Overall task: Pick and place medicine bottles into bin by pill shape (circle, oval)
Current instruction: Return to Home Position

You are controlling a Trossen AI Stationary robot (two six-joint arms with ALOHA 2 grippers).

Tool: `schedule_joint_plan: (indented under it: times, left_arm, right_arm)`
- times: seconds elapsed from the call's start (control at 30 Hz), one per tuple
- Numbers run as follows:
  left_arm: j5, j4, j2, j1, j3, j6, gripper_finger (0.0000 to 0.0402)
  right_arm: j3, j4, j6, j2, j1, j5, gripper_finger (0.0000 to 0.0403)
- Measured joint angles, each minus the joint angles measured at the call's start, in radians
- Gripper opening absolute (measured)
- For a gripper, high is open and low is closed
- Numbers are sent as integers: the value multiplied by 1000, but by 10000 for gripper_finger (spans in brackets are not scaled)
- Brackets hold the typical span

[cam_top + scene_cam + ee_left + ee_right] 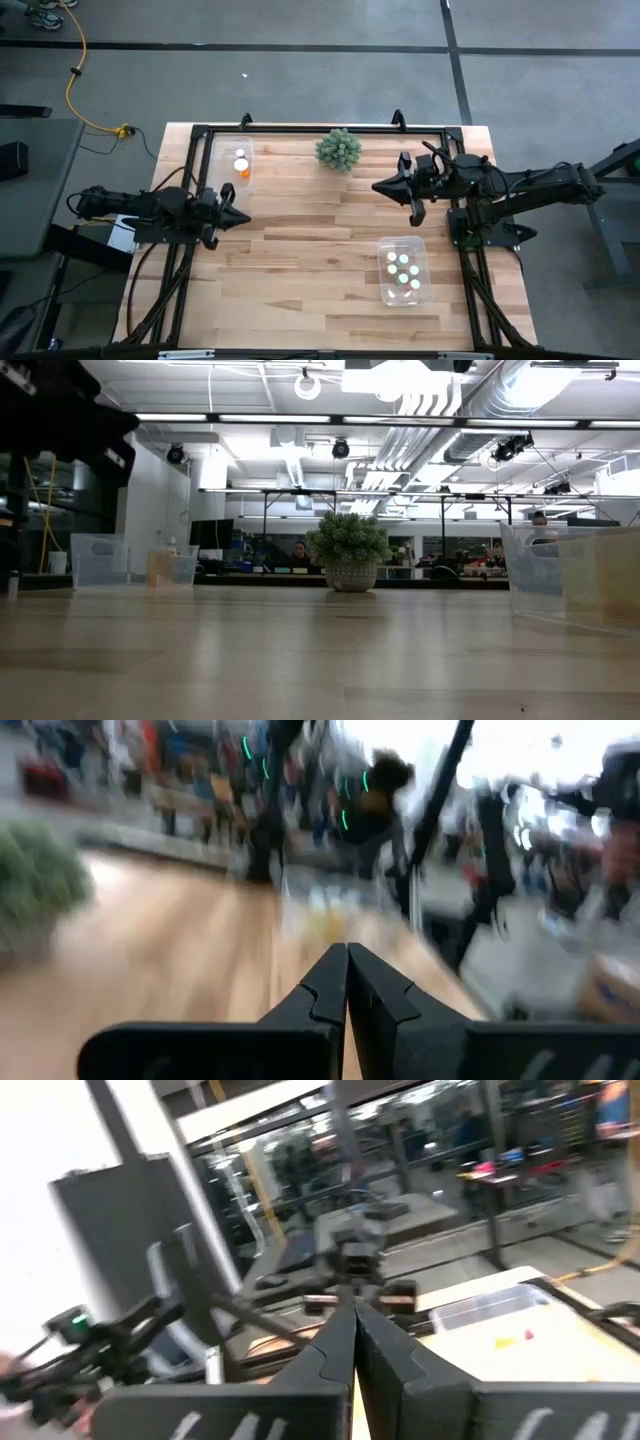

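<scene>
Several medicine bottles [404, 270] with white caps stand in a clear bin [404, 292] at the table's near right. Two more bottles [241, 162] sit in a clear bin [232, 178] at the far left. My left gripper [246, 217] is shut and empty at the table's left side, near that bin; its fingers meet in the left wrist view [347, 982]. My right gripper [377, 186] is shut and empty at the table's right, between the plant and the right bin; its fingers also meet in the right wrist view [353, 1342].
A spiky green plant ball [339, 149] in a pot stands at the far middle of the table; it also shows in the low view [350, 550]. The black frame rail [320, 128] runs along the table's far edge. People show in the room beyond.
</scene>
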Motion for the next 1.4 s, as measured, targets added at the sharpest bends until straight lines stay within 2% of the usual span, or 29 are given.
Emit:
schedule_joint_plan:
  times: [0.07, 0.2, 0.3, 0.4, 0.57, 0.73, 0.93, 1.13, 1.33, 1.4]
  left_arm:
    - [19, -30, -1, 5, 2, -4, 0]
    - [-27, -31, -6, 25, 3, -34, 0]
    - [-30, -34, 8, 37, 3, -42, 0]
    - [-30, -33, 10, 39, 3, -43, 0]
    - [-30, -34, 10, 39, 3, -42, 1]
    - [-30, -34, 10, 39, 3, -43, 1]
    - [-29, -34, 10, 39, 3, -40, 3]
    - [-29, -33, 10, 39, 3, -42, 3]
    - [-29, -33, 10, 39, 3, -40, 3]
    - [-29, -33, 11, 39, 4, -42, 3]
  right_arm:
    - [0, -2, 0, -6, 0, -45, 0]
    - [0, -38, 11, -39, 0, -118, 0]
    - [0, -157, 10, -108, 0, -177, 0]
    - [-13, -307, 7, -217, 4, -188, 0]
    - [-130, -389, 0, -472, 8, -148, 0]
    - [-265, -347, -8, -683, 8, -107, 0]
    - [-407, -293, -60, -815, 8, -83, 0]
    - [-563, -179, -61, -887, 8, -42, 0]
    - [-737, 61, -56, -885, 8, -31, 0]
    - [-757, 70, -66, -883, 8, -29, 0]
